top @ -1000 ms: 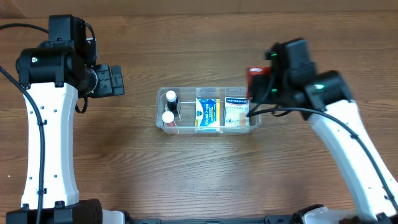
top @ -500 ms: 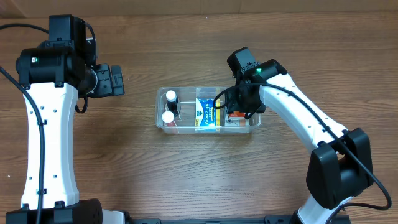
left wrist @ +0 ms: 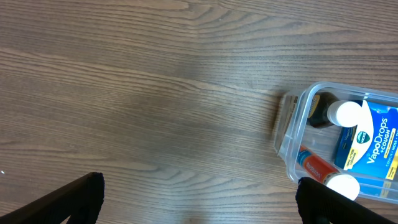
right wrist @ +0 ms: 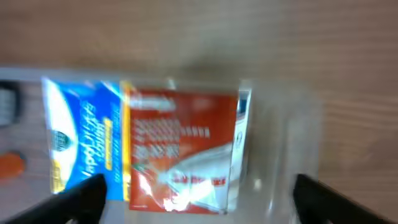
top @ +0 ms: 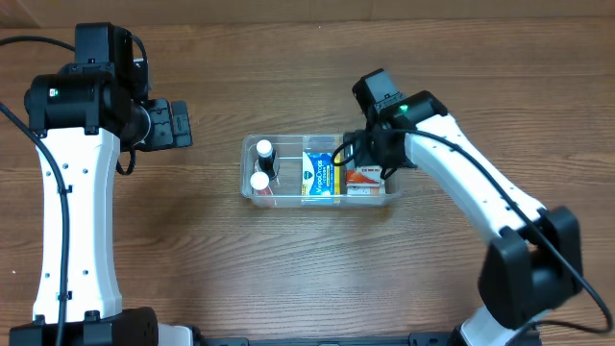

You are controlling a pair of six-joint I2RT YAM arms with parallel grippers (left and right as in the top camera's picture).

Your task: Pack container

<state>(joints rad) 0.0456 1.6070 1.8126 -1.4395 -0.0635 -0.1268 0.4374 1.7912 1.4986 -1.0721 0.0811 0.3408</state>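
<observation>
The right gripper (right wrist: 205, 196) hangs spread wide over a red box (right wrist: 183, 149) lying in the container (top: 246, 173), mid-table. The left gripper (left wrist: 199, 202) is wide too, empty. The container's thin clear plastic looks light, slick and flexible; best pinched at a short-end rim.

A brown wood-grain worktop (top: 307, 279) is carrying everything. A blue-and-yellow cardboard box of cough drops (top: 321, 174) is lying flat, and a red-and-white cardboard box (top: 363, 177) is resting right against its side. On the blue box's other side, a small dark bottle with a round white cap (top: 264, 149) is standing near a white-capped orange-red bottle.
</observation>
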